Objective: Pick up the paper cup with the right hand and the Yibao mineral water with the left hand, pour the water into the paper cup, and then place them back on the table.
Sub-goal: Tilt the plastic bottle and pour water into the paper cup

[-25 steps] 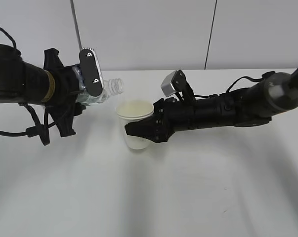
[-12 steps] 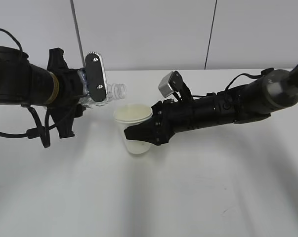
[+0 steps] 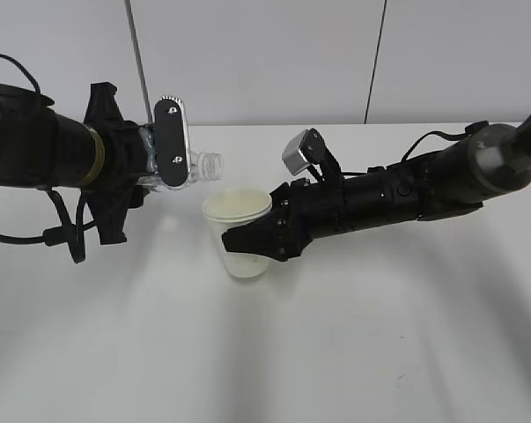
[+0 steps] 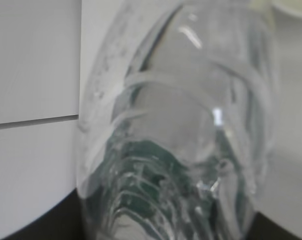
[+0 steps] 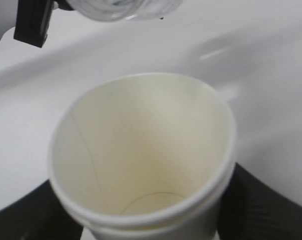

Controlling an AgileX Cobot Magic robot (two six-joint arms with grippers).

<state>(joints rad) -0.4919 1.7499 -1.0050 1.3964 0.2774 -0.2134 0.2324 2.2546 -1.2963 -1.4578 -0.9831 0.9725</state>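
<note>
Clear plastic first: Yibao mineral water (image 3: 205,166) clamped in the jaws of the left hand (image 3: 172,160), lying almost level in the air, capless neck pointing right. Sits about where it was a second ago, mouth now just short of the rim. Paper cup (image 3: 240,208) gripped around its wall by the jaws of the right hand (image 3: 250,240), held upright and clear of the desk (image 3: 335,352). Has drifted slightly left to meet the neck.

Reads as lining up for the pour rather than pouring: no stream visible, and the cup's inside looks dry in the right wrist view (image 5: 140,150). Probably needs the mouth carried over the rim and the bottle tipped further.

Hard to judge: how much water remains. Left wrist view filled by the blurred bottle (image 4: 176,125), green label only a smear, jaws just dark blurs at the bottom edge there. Bottle's body mostly hidden behind the left finger plate in the exterior view. Only its cropped underside (image 5: 120,7) showing above the cup in the right wrist view. Cup's wall partly covered by the black jaws.
</note>
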